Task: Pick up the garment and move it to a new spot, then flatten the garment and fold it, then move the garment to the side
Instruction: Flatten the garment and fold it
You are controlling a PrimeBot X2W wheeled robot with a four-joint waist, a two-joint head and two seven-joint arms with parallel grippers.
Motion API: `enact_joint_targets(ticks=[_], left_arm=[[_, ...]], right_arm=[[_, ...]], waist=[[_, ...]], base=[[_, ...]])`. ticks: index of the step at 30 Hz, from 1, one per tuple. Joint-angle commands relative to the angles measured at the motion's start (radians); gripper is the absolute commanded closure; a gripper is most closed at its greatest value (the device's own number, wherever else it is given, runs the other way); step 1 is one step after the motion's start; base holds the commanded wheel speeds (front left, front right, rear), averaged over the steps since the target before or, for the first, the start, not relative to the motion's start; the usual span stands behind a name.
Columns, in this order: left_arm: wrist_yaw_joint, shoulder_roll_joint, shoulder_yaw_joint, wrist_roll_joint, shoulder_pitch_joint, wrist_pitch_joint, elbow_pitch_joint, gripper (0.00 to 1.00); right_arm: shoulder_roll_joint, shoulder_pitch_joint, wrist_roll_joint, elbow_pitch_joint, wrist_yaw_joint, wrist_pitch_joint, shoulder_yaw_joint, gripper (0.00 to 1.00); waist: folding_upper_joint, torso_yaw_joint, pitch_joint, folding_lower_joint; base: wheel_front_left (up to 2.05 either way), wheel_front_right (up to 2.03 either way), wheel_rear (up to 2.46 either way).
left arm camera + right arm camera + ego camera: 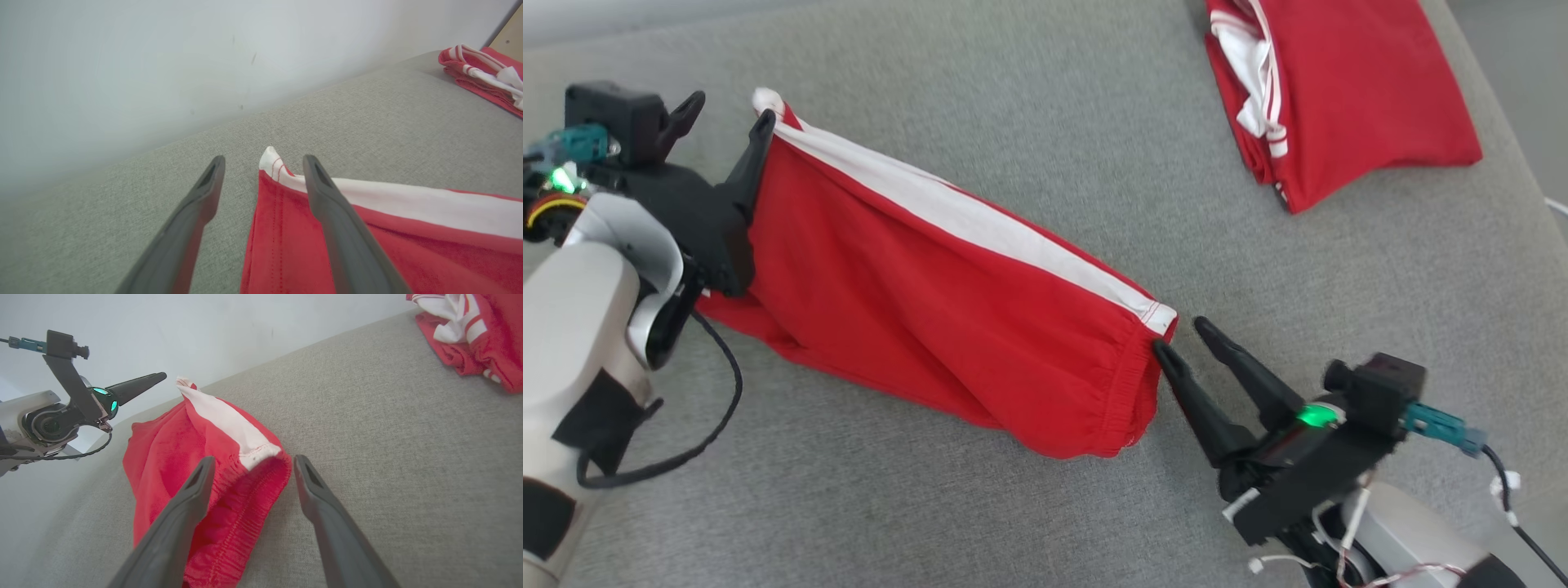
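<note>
The garment (931, 310) is a pair of red shorts with a white side stripe, lying stretched diagonally across the grey cushion (1029, 139). My left gripper (727, 114) stands open at its upper-left end; the white hem corner (270, 159) pokes up between the fingers of the left gripper (263, 159). My right gripper (1180, 336) is open at the lower-right end, by the elastic waistband. There the waistband corner (261, 451) of the garment (163, 457) lies between the spread fingers of the right gripper (254, 458). Neither gripper pinches the cloth.
A second red and white garment (1339, 98) lies folded at the far right of the cushion, apart from the shorts. A pale wall (163, 61) runs along the cushion's far edge. A black cable (719, 408) hangs from my left forearm.
</note>
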Motion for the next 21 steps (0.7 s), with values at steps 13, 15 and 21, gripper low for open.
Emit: enact_joint_targets(ticks=[13, 15, 21], left_arm=[[0.033, 0.007, 0.073, -0.061, 0.165, -0.208, -0.013, 0.0], [0.045, 0.005, 0.088, -0.063, 0.18, -0.211, -0.023, 0.0], [0.091, -0.02, 0.183, -0.032, 0.288, -0.217, -0.102, 0.0]], right_arm=[[0.112, 0.128, -0.273, -0.103, -0.002, -0.03, -0.317, 0.0], [0.136, 0.142, -0.316, -0.117, -0.002, -0.03, -0.346, 0.0], [0.275, 0.211, -0.533, -0.187, -0.002, -0.03, -0.487, 0.0]], waist=[[-0.0001, 0.029, -0.123, 0.0001], [-0.0001, 0.031, -0.125, 0.0001], [-0.0001, 0.04, -0.127, 0.0001]], base=[[0.0, 0.0, 0.0], [0.0, 0.0, 0.0], [0.0, 0.0, 0.0]])
